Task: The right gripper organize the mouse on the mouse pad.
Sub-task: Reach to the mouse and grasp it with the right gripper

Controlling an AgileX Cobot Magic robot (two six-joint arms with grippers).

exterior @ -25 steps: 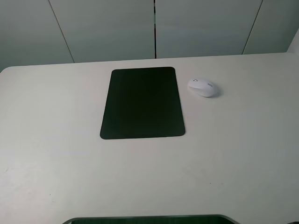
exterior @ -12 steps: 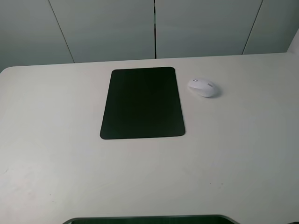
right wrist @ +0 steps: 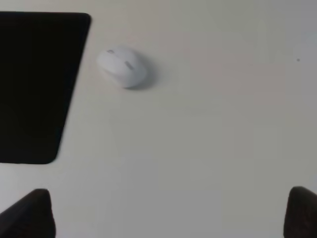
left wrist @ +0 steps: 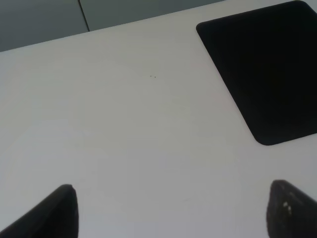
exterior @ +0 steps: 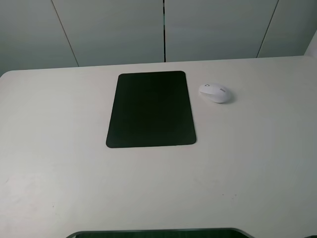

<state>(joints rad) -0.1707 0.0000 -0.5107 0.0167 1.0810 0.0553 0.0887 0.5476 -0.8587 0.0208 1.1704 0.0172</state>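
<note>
The white mouse (exterior: 215, 92) lies on the bare white table, just right of the black mouse pad (exterior: 151, 109), apart from it. It also shows in the right wrist view (right wrist: 122, 67), beside the pad (right wrist: 34, 84). My right gripper (right wrist: 168, 213) is open and empty, well short of the mouse; only its two black fingertips (right wrist: 29, 213) show. My left gripper (left wrist: 173, 213) is open and empty over bare table, with the pad's corner (left wrist: 267, 74) ahead of it. Neither arm shows in the exterior high view.
The white table (exterior: 74, 173) ends at a grey panelled wall (exterior: 163, 29) behind the pad. A dark edge (exterior: 158, 233) runs along the table's near side.
</note>
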